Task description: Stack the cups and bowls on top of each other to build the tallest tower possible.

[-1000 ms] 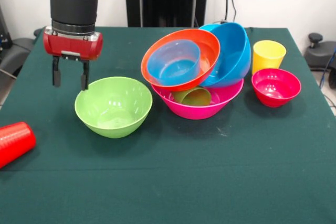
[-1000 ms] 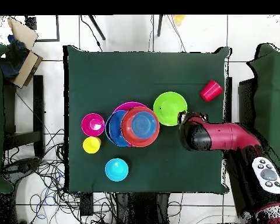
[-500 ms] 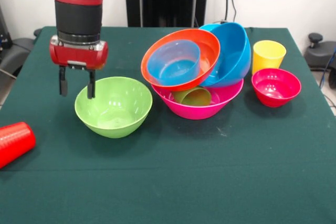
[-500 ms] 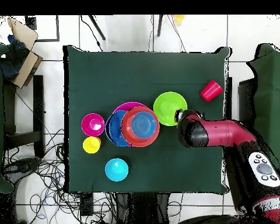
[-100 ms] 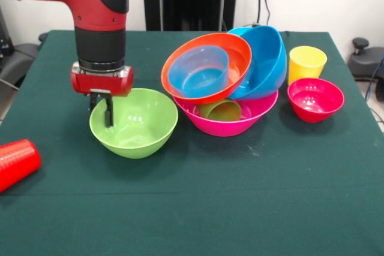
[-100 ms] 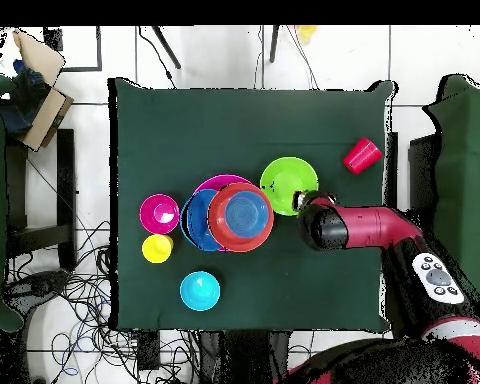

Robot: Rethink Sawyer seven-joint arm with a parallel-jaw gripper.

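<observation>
Green cloth covers the counter (image 5: 252, 208), with cables on tiled floor around it in the overhead view. Your landmark is the tower (image 5: 225, 79): a pink bowl (image 5: 240, 121) as base, a blue bowl (image 5: 267, 58) tipped on edge inside it, an orange bowl (image 5: 207, 67) leaning against that and tilted toward the camera, a small translucent blue bowl (image 5: 199, 70) nested in the orange one. A green cup (image 5: 220, 110) lies in the pink bowl under the orange one, which probably explains the lopsided lean.

Left of the tower in the front view, close beside the pink bowl, the lime bowl (image 5: 135, 124) sits upright. Your gripper (image 5: 101, 112) is down at the lime bowl's left rim. One of the fingers (image 5: 109, 112) hangs inside the wall; the other is outside, mostly hidden behind the rim. They straddle the wall and have drawn closer together, so they read as closing on it. This looks like a rim pinch being set up to lift the bowl onto the tower.

Right of the tower stand a yellow cup (image 5: 307, 63) and a magenta bowl (image 5: 315, 99), just beside each other. A red cup (image 5: 17, 163) lies on its side far left. A cyan bowl (image 6: 200, 290) shows whole overhead only, apart from the tower.
</observation>
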